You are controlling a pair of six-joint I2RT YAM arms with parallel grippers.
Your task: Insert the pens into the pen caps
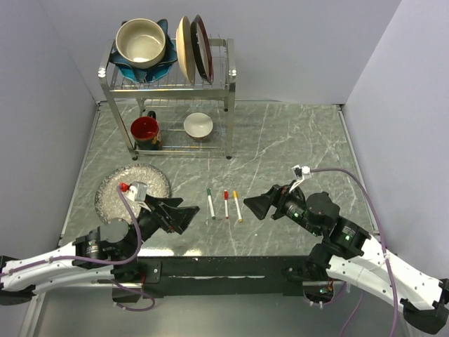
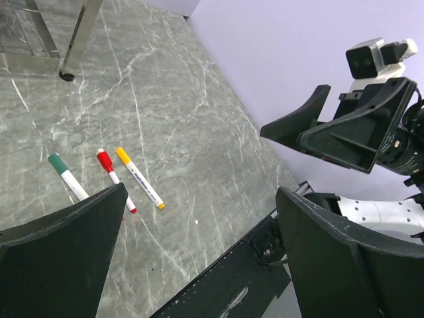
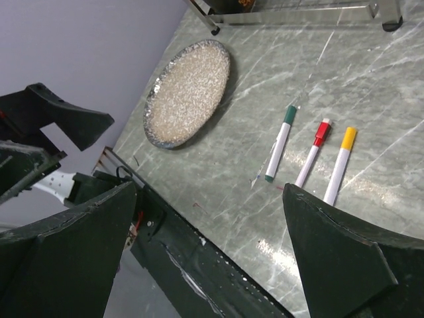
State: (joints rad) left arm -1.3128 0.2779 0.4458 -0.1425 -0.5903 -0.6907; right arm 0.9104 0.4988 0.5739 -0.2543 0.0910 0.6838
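Note:
Three white pens lie side by side on the marble table between my arms: green (image 1: 210, 203), red (image 1: 226, 204) and yellow (image 1: 238, 206). Each has its cap on its far end: green cap (image 2: 57, 163), red cap (image 2: 104, 159), yellow cap (image 2: 124, 156). In the right wrist view they are the green pen (image 3: 280, 142), red pen (image 3: 313, 154) and yellow pen (image 3: 340, 167). My left gripper (image 1: 184, 217) (image 2: 202, 199) is open and empty, left of the pens. My right gripper (image 1: 256, 206) (image 3: 209, 192) is open and empty, right of them.
A metal dish rack (image 1: 228, 77) at the back holds bowls and plates on top, with a red mug (image 1: 146, 131) and a white bowl (image 1: 198, 125) below. A glittery silver plate (image 1: 112, 189) lies at the left. The black table edge (image 1: 224, 265) runs along the front.

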